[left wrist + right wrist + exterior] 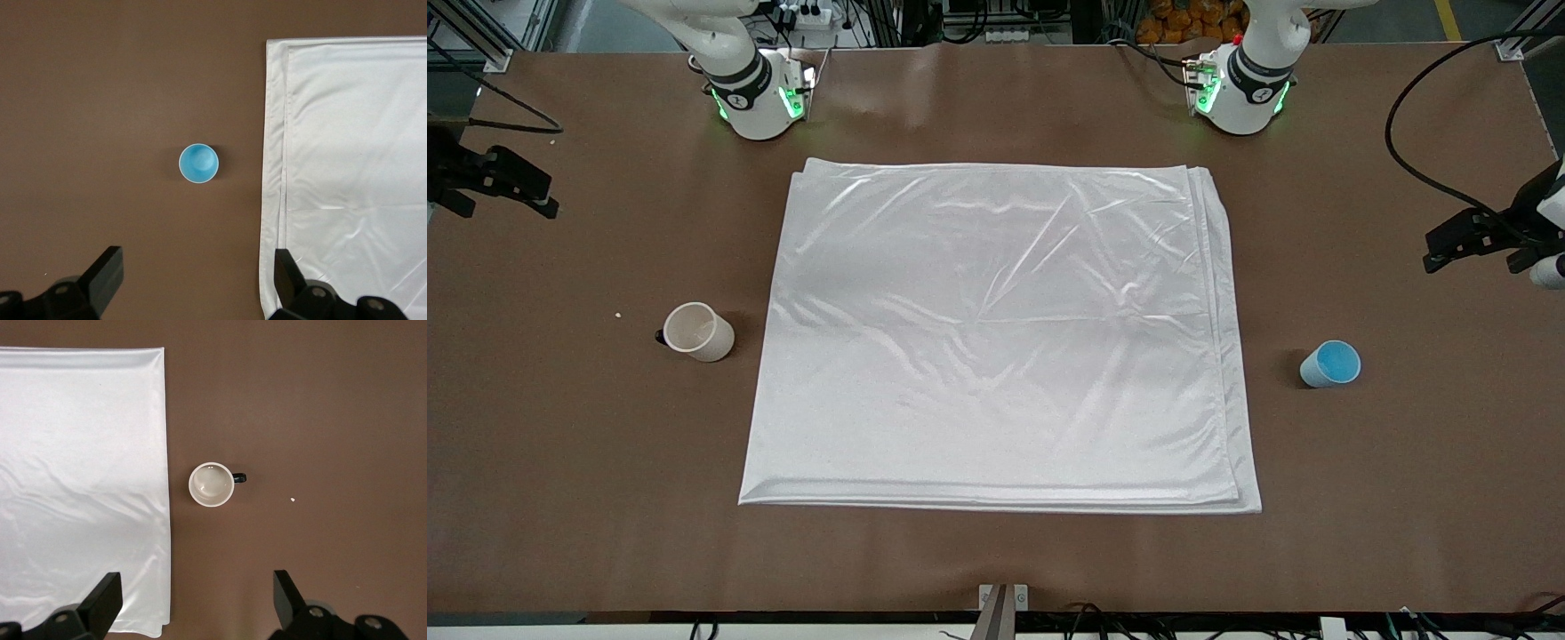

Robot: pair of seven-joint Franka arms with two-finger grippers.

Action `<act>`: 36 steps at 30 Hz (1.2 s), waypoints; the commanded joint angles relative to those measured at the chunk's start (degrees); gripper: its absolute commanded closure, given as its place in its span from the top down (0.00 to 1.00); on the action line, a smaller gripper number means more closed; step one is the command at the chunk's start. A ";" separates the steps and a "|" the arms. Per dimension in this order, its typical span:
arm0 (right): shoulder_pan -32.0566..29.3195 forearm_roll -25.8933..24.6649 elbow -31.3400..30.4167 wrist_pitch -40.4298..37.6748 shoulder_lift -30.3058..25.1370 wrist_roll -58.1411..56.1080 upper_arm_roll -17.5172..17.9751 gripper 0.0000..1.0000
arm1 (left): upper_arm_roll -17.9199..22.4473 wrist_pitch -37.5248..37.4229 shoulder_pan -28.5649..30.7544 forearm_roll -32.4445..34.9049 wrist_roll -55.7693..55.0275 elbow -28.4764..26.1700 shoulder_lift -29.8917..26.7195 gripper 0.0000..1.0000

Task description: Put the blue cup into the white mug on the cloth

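Note:
The blue cup (1330,364) stands upright on the bare brown table beside the cloth (996,338), toward the left arm's end; it also shows in the left wrist view (198,163). The white mug (699,332) stands upright on the table beside the cloth's edge toward the right arm's end, with its black handle pointing away from the cloth; it shows in the right wrist view (212,484). My left gripper (198,261) is open and empty, high over the table near the blue cup. My right gripper (197,583) is open and empty, high over the table near the mug.
The cloth also shows in the left wrist view (353,173) and the right wrist view (80,480). A small white crumb (618,314) lies on the table near the mug. The arm bases (756,98) (1240,89) stand by the edge of the table farthest from the front camera.

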 commanded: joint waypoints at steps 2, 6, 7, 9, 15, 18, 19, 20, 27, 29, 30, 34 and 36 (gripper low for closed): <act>-1.43 0.80 3.32 -0.47 1.63 3.21 0.14 1.00 | 0.11 -1.19 -0.07 1.51 1.23 0.81 0.39 1.00; -1.16 0.72 6.14 -1.70 3.30 3.31 0.14 1.00 | 0.29 -1.19 -0.51 1.51 3.43 1.16 0.48 1.00; -1.16 0.72 6.40 -1.79 3.48 3.31 0.14 1.00 | 0.20 -1.19 -0.42 1.42 3.43 1.16 0.65 1.00; -0.72 0.63 6.40 -1.88 3.40 3.39 0.06 1.00 | 0.29 -1.19 -0.60 1.51 3.26 1.25 1.35 1.00; 0.07 0.10 6.14 -1.88 3.48 3.66 -0.03 1.00 | 0.20 -1.19 -0.34 2.03 3.52 1.16 1.88 1.00; 0.07 0.10 5.88 -1.88 3.48 3.66 -0.03 1.00 | 0.20 -1.19 -0.42 2.74 3.26 1.16 3.37 1.00; 0.07 0.10 5.88 -1.88 3.48 3.66 -0.03 1.00 | 0.28 -1.19 -0.42 2.91 3.26 1.16 3.90 1.00; 0.07 0.10 5.88 -1.88 3.48 3.66 -0.03 1.00 | 0.20 -1.19 -0.25 2.91 3.17 1.16 4.43 1.00; -0.02 0.10 5.53 -1.88 3.48 3.66 -0.03 1.00 | 0.64 -1.10 0.80 2.91 3.17 1.08 8.03 1.00; -0.11 0.10 5.17 -1.79 3.48 3.66 -0.03 1.00 | 0.55 -1.02 1.24 2.91 3.26 1.08 9.61 1.00; -0.11 0.10 5.00 -1.79 3.48 3.66 -0.03 1.00 | 0.64 -0.75 1.33 2.91 3.43 1.08 10.40 1.00; -0.37 0.10 4.12 -1.70 3.31 3.48 -0.12 1.00 | 0.73 0.12 1.51 3.26 4.14 1.16 13.83 1.00; -0.54 0.10 3.94 -1.70 3.31 3.40 -0.29 1.00 | 0.73 1.09 1.95 3.88 4.14 1.16 15.24 1.00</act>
